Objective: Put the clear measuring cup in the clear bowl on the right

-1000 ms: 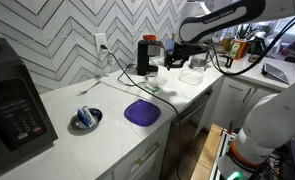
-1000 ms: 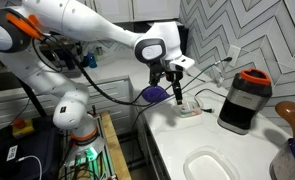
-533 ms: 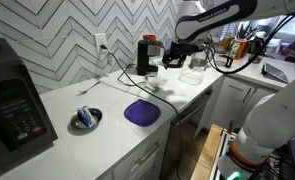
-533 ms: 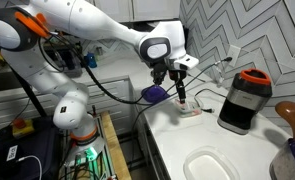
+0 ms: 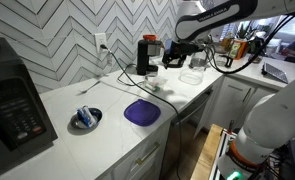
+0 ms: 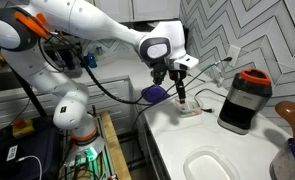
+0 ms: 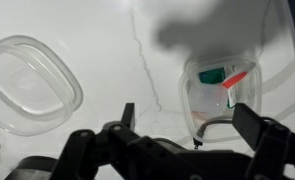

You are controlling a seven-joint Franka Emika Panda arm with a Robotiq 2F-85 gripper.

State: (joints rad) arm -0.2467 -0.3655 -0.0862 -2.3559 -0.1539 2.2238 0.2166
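Wrist view shows the gripper [image 7: 185,108] above the white counter [image 7: 107,40] with its two dark fingers [image 7: 128,112] spread wide apart, clamped on nothing. The cup [image 7: 219,95] sits on the counter well below them. It is closer to the finger on the picture's right, and that finger does not touch it. Green and red things lie inside the cup. The bowl [image 7: 27,85] lies well apart from the cup at the picture's left edge, with nothing in it.

In an exterior view the gripper [image 6: 180,97] points straight down, with the cup [image 6: 190,108] well below its tips. The coffee machine [image 6: 245,100] stands near on the same counter, and a purple plate [image 6: 154,94] shows behind the arm.

In an exterior view the gripper [image 5: 174,62] hangs between the coffee machine [image 5: 146,55] and the bowl [image 5: 192,76]. The purple plate [image 5: 142,112] and a bluish-grey bowl [image 5: 85,120] lie farther along the counter.
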